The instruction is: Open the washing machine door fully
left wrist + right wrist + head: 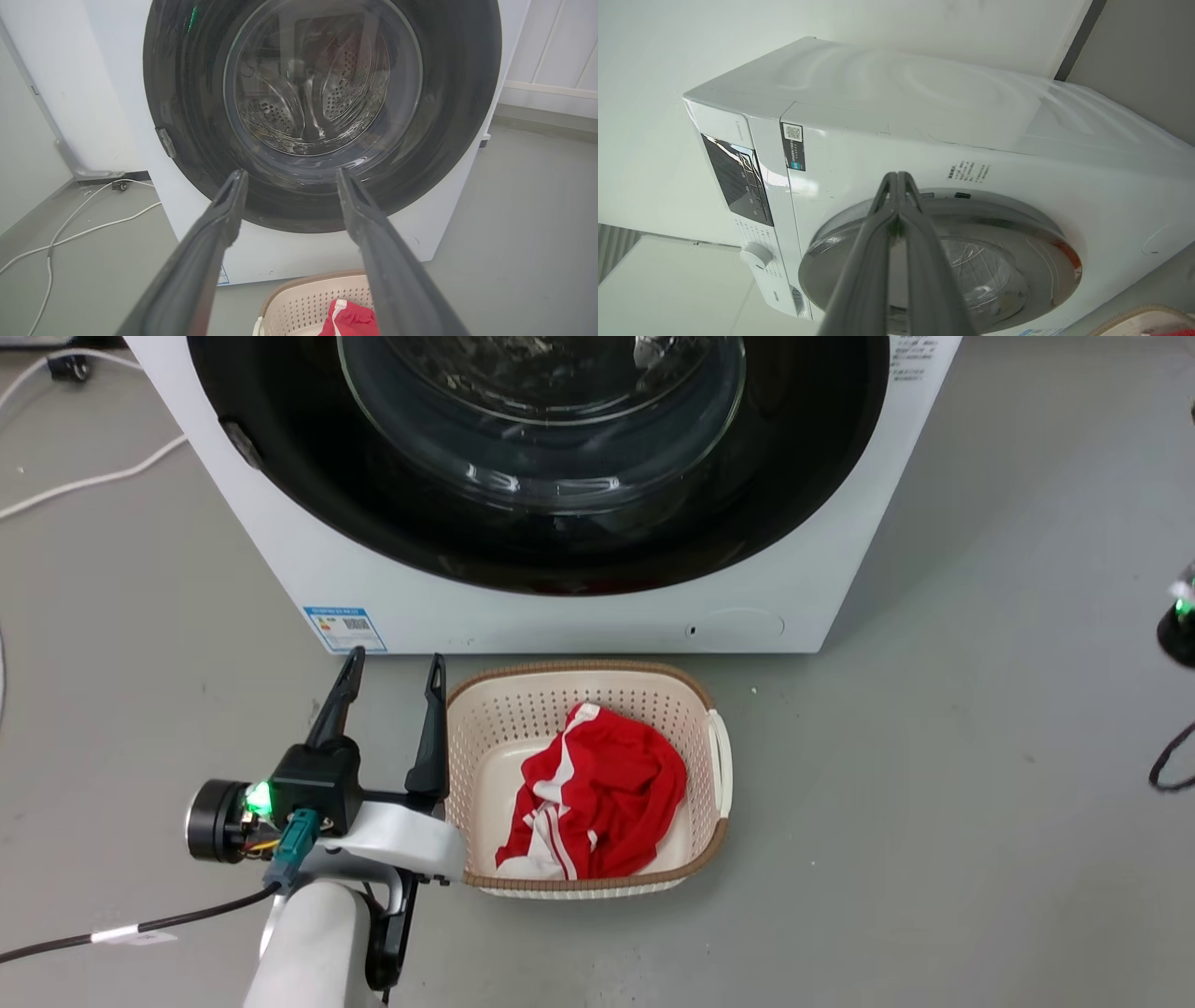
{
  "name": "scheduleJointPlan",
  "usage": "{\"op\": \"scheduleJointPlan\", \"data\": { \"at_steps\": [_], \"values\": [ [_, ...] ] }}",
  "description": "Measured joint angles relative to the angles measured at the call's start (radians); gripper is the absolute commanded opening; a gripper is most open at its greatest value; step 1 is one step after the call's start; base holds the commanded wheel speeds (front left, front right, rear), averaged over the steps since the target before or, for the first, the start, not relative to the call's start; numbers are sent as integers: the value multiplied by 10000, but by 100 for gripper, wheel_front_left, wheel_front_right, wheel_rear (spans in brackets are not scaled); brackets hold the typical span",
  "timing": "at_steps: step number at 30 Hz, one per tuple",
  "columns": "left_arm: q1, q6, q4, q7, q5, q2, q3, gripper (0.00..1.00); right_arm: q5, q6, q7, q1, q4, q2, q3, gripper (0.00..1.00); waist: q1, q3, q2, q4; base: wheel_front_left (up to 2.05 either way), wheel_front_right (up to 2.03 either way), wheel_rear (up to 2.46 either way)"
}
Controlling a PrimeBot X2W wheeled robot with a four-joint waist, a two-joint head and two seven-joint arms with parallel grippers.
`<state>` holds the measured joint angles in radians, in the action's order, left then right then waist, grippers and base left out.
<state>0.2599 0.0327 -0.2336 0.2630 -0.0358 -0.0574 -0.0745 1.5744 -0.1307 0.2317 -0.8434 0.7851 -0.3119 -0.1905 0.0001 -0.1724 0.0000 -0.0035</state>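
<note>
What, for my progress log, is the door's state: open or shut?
Slightly open: the door stands ajar, drum seen through its glass.

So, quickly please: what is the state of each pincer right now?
Left pincer: open, holding nothing.
Right pincer: closed, empty as far as can be seen.

left gripper (395, 658): 2 dark fingers (431, 728), black block (317, 784), green light (258, 798), teal plug (294, 840), white forearm (313, 943).
</note>
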Motion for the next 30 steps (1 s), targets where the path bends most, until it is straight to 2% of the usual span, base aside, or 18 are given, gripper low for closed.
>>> {"op": "scheduleJointPlan", "data": {
  "at_steps": [7, 12, 30],
  "values": [
    [375, 86, 441, 0, 46, -6, 75, 100, -748, 0, 989, -1960, 1371, -548, 928, 0, 0, -781, 0, 59, 0, 0, 0],
    [616, 102, 844, 0, -19, 2, 134, 100, -1164, 0, 1488, -3129, 2000, -631, 1379, 0, 0, -1389, 0, 174, 0, 0, 0],
    [1082, 27, 1595, 0, -138, 50, 88, 100, -2291, 0, 2625, -5784, 2472, -324, 2575, 0, 1, -2864, 0, 642, 0, 0, 0]
  ]
}}
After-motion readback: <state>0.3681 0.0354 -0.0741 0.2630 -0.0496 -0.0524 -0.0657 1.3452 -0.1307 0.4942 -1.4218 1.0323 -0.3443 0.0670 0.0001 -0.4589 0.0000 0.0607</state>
